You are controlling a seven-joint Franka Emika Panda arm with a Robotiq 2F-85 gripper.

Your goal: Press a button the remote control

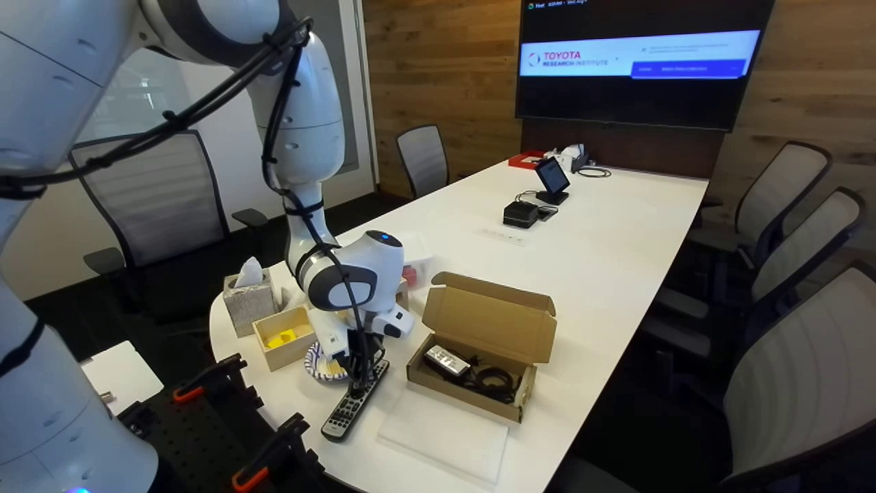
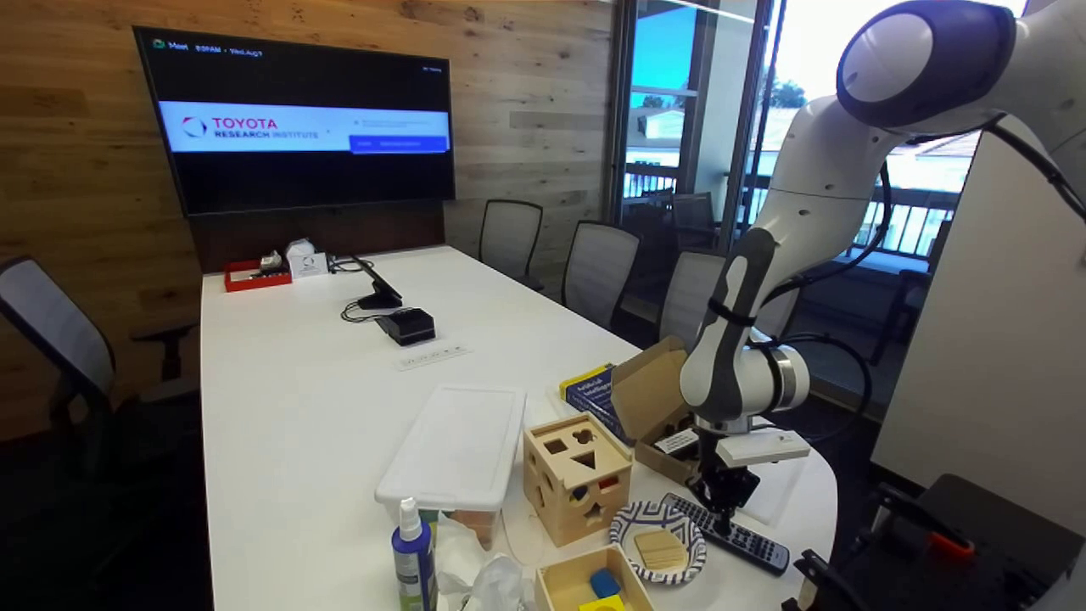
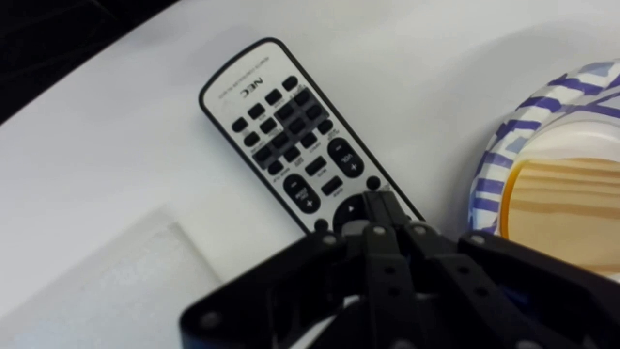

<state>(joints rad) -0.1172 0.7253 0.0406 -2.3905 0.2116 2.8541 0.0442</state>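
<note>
The remote control (image 3: 256, 104) is long and dark-edged with a silver face and rows of dark buttons. It lies flat on the white table, and it also shows in both exterior views (image 1: 340, 419) (image 2: 758, 546). My gripper (image 3: 382, 196) is shut, its black fingertips together with nothing between them. It points down over the remote, and the tips cover part of the round arrow pad in the wrist view. In both exterior views the gripper (image 1: 358, 389) (image 2: 723, 524) is at the remote's middle. I cannot tell whether the tips touch a button. The remote's near end is hidden in the wrist view.
A patterned bowl (image 2: 626, 530) with a flat, wood-coloured thing sits close beside the remote. An open cardboard box (image 1: 465, 400) with a charger and a white foam sheet (image 1: 445, 435) lie on its other side. A wooden shape cube (image 2: 564, 501) and wooden tray (image 1: 287, 352) stand nearby.
</note>
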